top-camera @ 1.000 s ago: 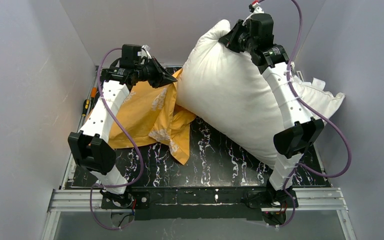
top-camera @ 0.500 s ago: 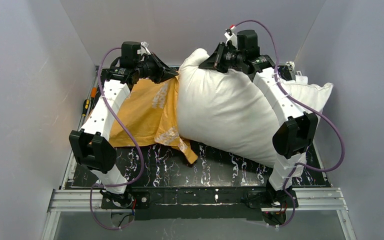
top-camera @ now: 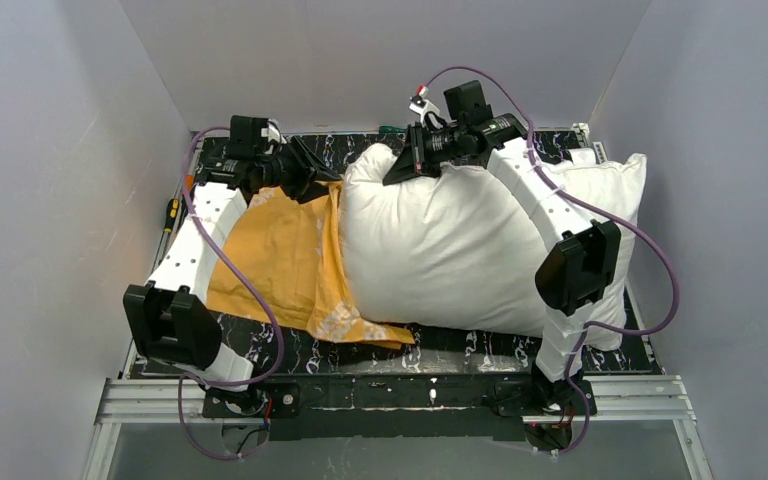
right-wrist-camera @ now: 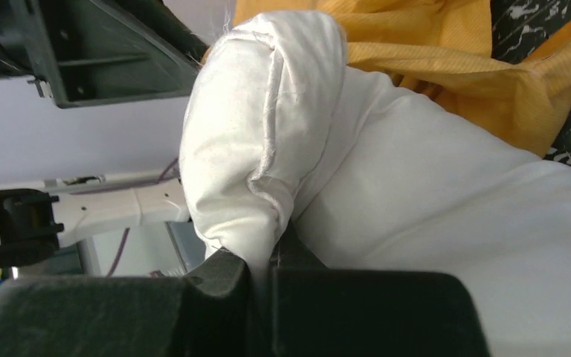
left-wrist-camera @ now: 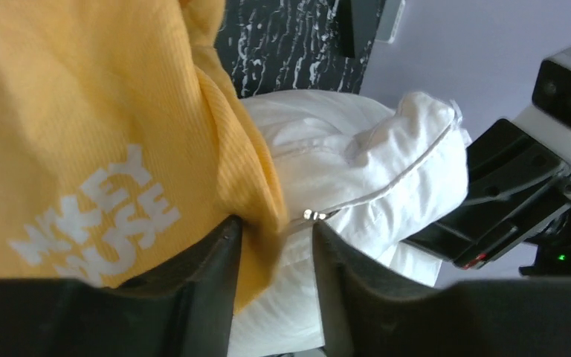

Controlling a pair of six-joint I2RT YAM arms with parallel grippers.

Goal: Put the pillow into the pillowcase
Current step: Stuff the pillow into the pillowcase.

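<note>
The off-white pillow lies across the middle and right of the table. Its left end is up against the edge of the orange pillowcase, which is raised at my left gripper. My right gripper is shut on the pillow's far left corner; in the right wrist view the jaws pinch a fold of pillow beside the pillowcase. My left gripper is at the pillowcase's far edge. In the left wrist view its jaws stand apart, with the orange edge and pillow between them.
The black marbled table is walled by grey panels on three sides. A screwdriver with an orange and black handle lies at the table's left edge. The two grippers sit close together at the far middle.
The right arm has swung the pillow down from tilted upright to more level and brought its left end up against the pillowcase's edge. The left gripper has lowered, and the pillowcase's edge with it.
</note>
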